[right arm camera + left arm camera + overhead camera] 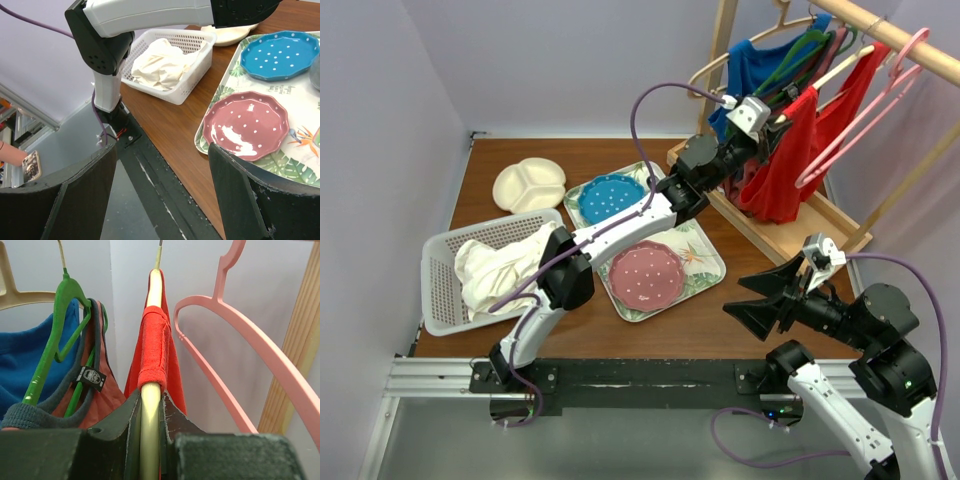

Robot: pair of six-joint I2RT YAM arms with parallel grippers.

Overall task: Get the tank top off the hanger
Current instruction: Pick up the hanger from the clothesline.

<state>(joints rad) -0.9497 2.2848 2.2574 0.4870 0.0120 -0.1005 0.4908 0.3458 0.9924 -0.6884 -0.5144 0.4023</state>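
Note:
The red tank top [788, 172] hangs on a cream hanger [832, 72] on the rack at the far right. One ribbed strap of the tank top [154, 342] wraps over the hanger's arm [155, 287]. My left gripper [778, 124] is raised to the rack and shut on that arm just below the strap, and in the left wrist view the left gripper [150, 440] has the cream bar pinched between both jaws. My right gripper [750, 299] hovers high over the table's near right, and in the right wrist view the right gripper [162, 150] is open and holds nothing.
An empty pink hanger [240, 355] hangs right of the red top. A green hanger [52, 340] with a dark-trimmed top and a blue top [750, 65] hang to its left. A tray [705, 270] carries a pink plate [645, 273] and a blue plate [610, 198]. A white basket [445, 300] holds cloth.

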